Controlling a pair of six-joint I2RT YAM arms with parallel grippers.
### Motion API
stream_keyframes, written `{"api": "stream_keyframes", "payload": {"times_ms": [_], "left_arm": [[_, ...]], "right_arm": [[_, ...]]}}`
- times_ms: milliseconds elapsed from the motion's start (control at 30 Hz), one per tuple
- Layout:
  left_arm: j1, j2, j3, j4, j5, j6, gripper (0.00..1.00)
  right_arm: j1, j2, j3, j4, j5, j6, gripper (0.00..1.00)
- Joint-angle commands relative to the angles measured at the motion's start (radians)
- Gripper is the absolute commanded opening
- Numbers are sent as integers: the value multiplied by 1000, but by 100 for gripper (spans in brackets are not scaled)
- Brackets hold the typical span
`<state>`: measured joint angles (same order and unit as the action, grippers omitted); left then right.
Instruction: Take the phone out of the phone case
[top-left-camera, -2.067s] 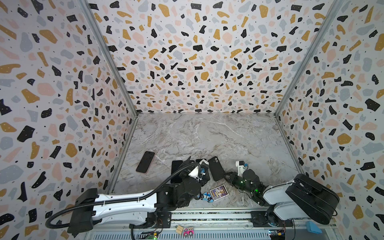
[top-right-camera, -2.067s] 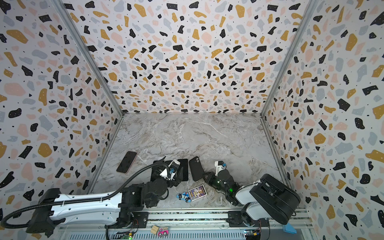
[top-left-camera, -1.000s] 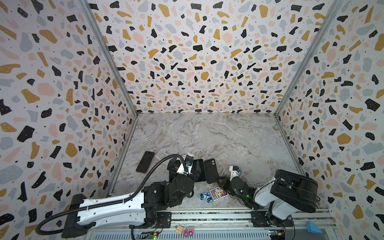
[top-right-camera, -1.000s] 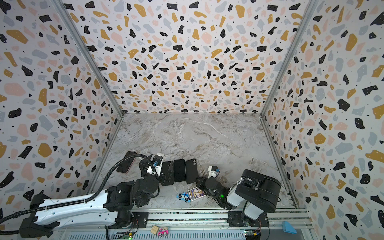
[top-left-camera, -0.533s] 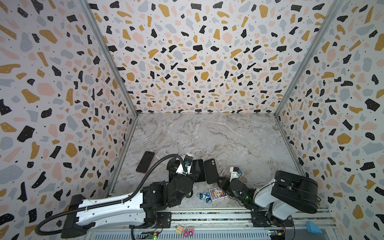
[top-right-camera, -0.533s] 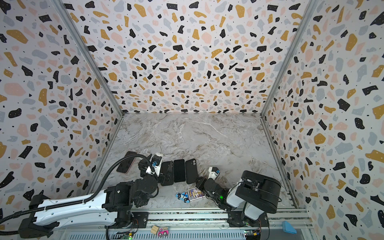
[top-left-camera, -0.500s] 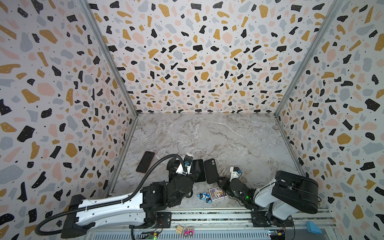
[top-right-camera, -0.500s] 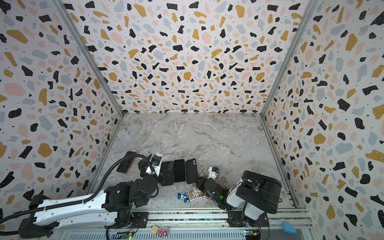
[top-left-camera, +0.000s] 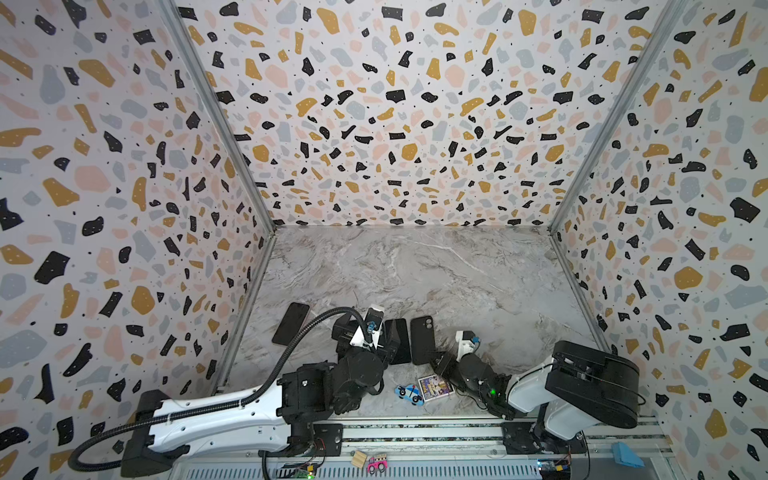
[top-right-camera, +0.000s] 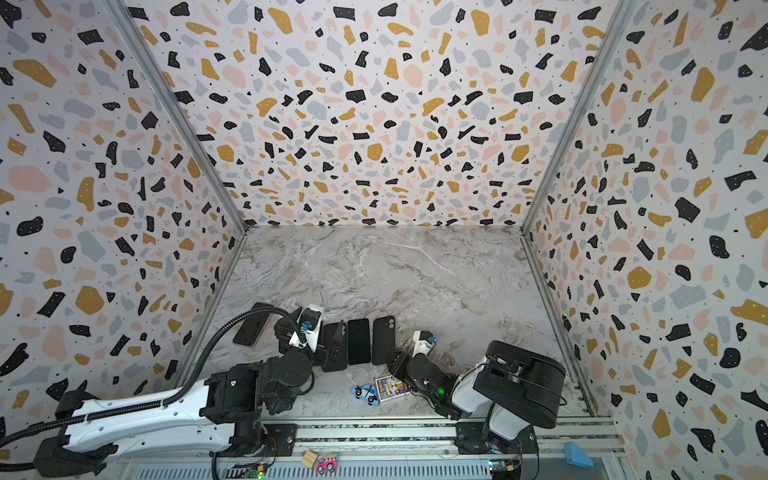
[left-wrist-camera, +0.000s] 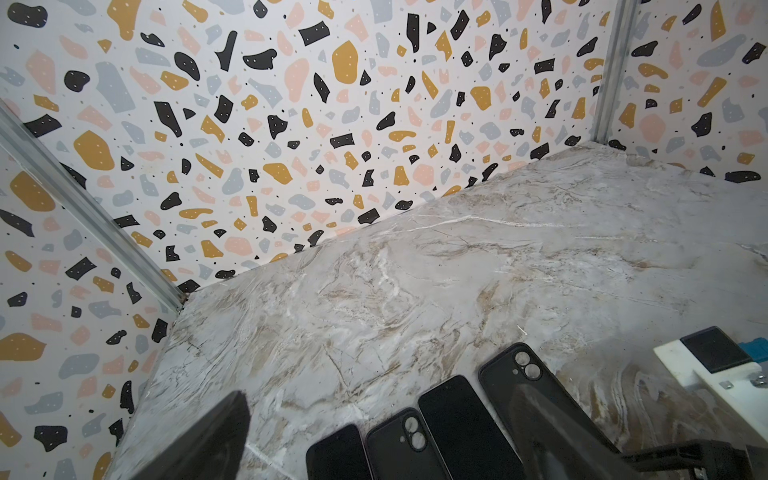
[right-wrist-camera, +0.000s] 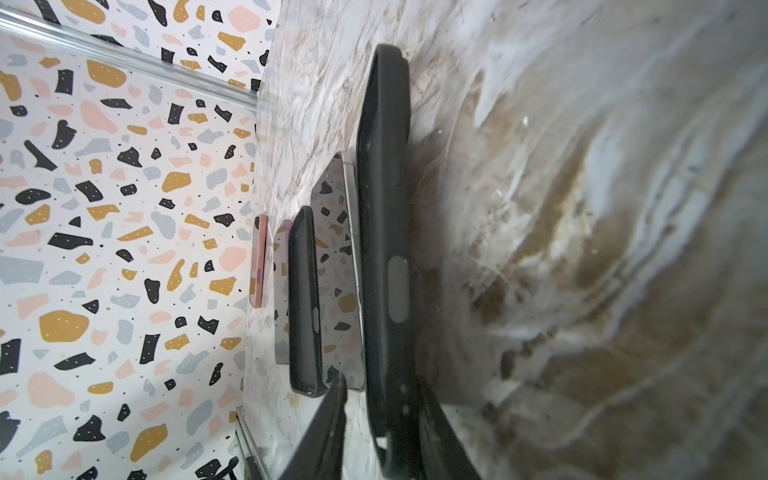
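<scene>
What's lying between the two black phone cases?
A bare phone, screen up, between the left case and the right case; shown in a top view.

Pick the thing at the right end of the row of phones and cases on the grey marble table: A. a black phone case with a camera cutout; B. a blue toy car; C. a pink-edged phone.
A: the black phone case, camera cutout showing, ends the row on the right.

Right gripper (top-right-camera: 390, 360) is sitting at near end of rightmost phone case (top-right-camera: 383, 340); phone (top-right-camera: 359, 340) is lying just left.
</scene>
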<state>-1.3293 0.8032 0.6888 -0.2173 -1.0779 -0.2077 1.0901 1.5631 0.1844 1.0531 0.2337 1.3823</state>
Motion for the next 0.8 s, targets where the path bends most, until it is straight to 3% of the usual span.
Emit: {"api": "stream_keyframes", "payload": {"times_ms": [0, 267, 467, 767], "left_arm": [[7, -11, 31, 14, -1, -18, 100], [7, -15, 31, 6, 5, -27, 100], [7, -10, 34, 9, 6, -27, 100], [7, -6, 34, 9, 5, -24, 100]], "right_arm": [[-4, -26, 19, -54, -16, -37, 32], [-59, -106, 33, -206, -81, -111, 48], [-105, -177, 115, -446, -107, -215, 60], [-176, -179, 144, -465, -264, -316, 63]]}}
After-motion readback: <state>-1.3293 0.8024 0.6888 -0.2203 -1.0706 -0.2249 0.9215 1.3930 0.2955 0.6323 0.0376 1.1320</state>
